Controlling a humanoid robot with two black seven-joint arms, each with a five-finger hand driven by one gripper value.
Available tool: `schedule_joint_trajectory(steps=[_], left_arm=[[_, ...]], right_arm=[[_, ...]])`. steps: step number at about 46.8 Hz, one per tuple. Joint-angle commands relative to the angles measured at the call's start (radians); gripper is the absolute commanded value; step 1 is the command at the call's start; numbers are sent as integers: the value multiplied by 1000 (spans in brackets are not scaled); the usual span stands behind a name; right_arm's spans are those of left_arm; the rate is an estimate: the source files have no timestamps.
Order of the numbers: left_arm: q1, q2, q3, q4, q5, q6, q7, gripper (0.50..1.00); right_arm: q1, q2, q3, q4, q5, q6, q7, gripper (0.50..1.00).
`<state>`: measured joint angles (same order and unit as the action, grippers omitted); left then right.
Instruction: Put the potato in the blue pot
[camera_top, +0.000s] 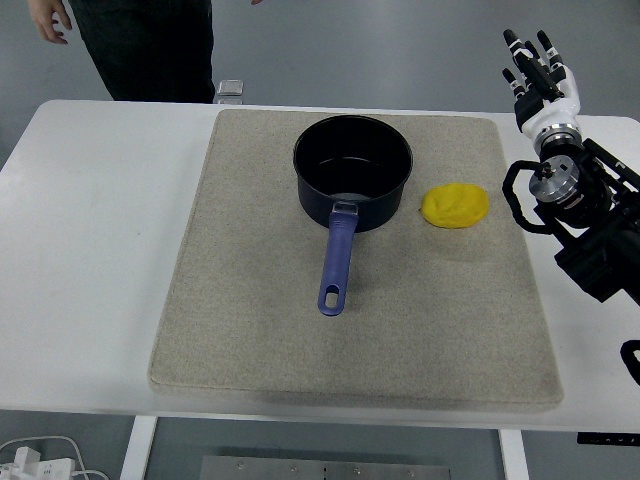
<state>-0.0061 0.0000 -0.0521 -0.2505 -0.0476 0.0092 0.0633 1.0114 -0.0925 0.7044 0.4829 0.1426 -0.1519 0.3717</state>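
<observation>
Looking first at the right hand (540, 72), we see it raised at the far right of the worktop (90, 230), fingers extended and holding nothing. Left of it and nearer, the yellow potato (455, 205) lies on the grey mat (250, 300), just beside the blue pot (352, 170), whose handle points toward us. A person (150, 45) stands at the far left.

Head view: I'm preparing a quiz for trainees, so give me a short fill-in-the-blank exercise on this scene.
1. The potato lies on the mat to the ____ of the blue pot in the picture.
2. The pot's handle points toward the table's ____ edge.
3. The inside of the pot is ____.
4. The right hand holds ____.

Missing words: right; near; empty; nothing
</observation>
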Motion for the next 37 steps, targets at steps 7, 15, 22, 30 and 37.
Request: schedule_joint_trajectory(steps=[7, 15, 22, 30, 37], left_arm=[[0, 0, 0, 0, 0, 0, 1, 994], [0, 0, 0, -1, 0, 0, 0, 992], [0, 0, 0, -1, 0, 0, 0, 994], [0, 0, 0, 0, 0, 0, 0, 994], [-2, 0, 0, 0, 0, 0, 0, 992]], right_arm=[[-1, -1, -2, 0, 0, 0, 0, 930], [1, 0, -3, 0, -1, 0, 0, 930], [1, 2, -16, 3, -27, 0, -2, 930], [-4, -18, -48, 6, -98, 11, 0, 930], [-16, -68, -57, 55, -132, 37, 1, 930]])
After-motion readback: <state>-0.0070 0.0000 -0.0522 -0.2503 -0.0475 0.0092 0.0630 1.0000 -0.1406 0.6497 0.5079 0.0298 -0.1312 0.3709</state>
